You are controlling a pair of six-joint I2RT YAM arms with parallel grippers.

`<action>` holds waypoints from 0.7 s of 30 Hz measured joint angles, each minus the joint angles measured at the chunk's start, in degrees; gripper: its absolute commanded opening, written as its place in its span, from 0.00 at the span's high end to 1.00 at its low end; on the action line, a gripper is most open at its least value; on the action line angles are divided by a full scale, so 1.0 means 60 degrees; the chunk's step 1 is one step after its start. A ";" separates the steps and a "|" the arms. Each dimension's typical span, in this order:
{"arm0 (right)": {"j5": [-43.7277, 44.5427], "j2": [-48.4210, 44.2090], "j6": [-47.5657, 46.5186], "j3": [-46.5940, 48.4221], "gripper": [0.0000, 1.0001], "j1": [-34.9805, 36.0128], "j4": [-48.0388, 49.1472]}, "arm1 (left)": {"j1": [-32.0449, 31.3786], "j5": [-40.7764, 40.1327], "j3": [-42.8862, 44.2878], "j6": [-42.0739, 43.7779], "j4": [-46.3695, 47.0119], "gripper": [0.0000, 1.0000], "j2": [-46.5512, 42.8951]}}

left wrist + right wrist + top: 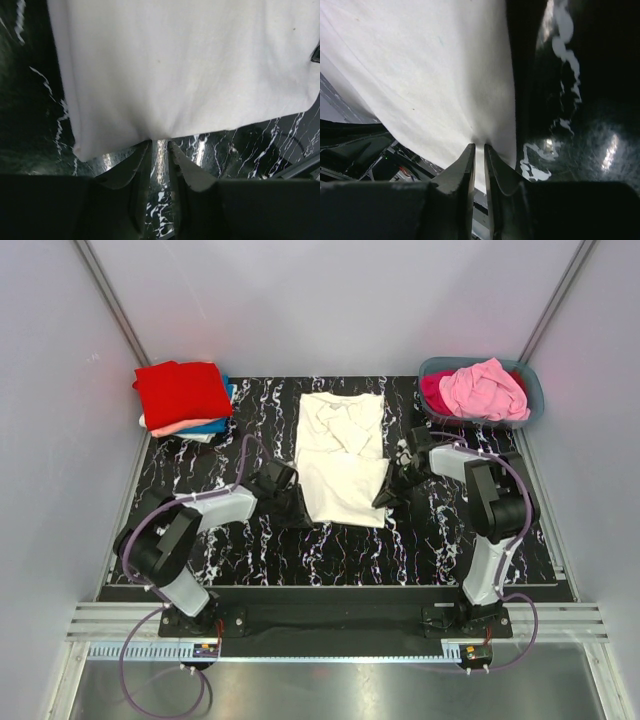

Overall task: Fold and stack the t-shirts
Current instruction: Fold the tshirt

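Note:
The cream t-shirt (pixel 340 455) lies lengthwise in the middle of the black marbled table, its near half lying flat. My left gripper (pixel 297 483) is at the shirt's left edge and my right gripper (pixel 386 496) at its right edge. In the left wrist view the left gripper (pixel 159 142) is part open, the hem of the cream cloth (pixel 185 65) just beyond the fingertips. In the right wrist view the right gripper (pixel 479 145) pinches the cream cloth (pixel 420 75) close to its edge, and the cloth there lies on the table.
A stack of folded shirts stands at the back left, red (pixel 182 390) on top with salmon and blue beneath. The grey-blue tub (pixel 530 400) at the back right holds a pink shirt (pixel 485 388) and a magenta one (pixel 436 390). Walls enclose the table.

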 measured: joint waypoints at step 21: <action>0.1388 -0.2827 -0.0288 -0.1078 0.29 0.0135 -0.1428 | -0.2430 -0.2382 -0.0994 -0.1326 -0.2361 0.71 -0.3858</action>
